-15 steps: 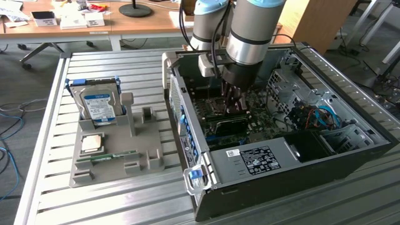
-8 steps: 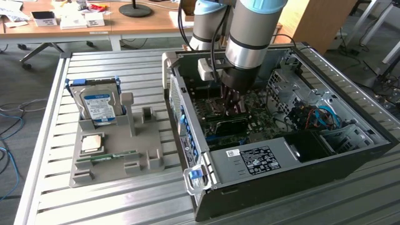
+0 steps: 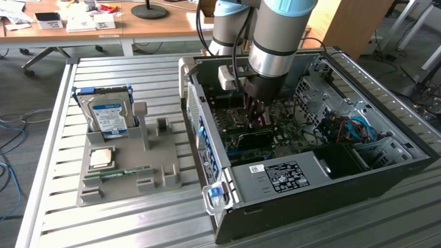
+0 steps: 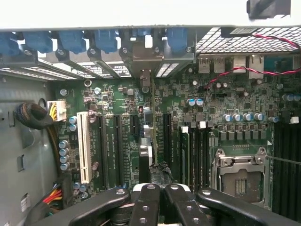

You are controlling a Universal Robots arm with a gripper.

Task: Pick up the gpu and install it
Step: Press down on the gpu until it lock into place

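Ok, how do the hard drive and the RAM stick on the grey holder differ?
The hard drive stands upright in a blue bracket; the RAM stick lies low along its slot. The hard drive is boxy and silver with a blue-white label; the RAM stick is narrow and green. Both sit in the grey holder.

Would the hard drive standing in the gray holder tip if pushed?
Probably not easily: the hard drive sits upright in a slot of the gray holder. Its boxy metal body looks stiff, likely heavy for its size.
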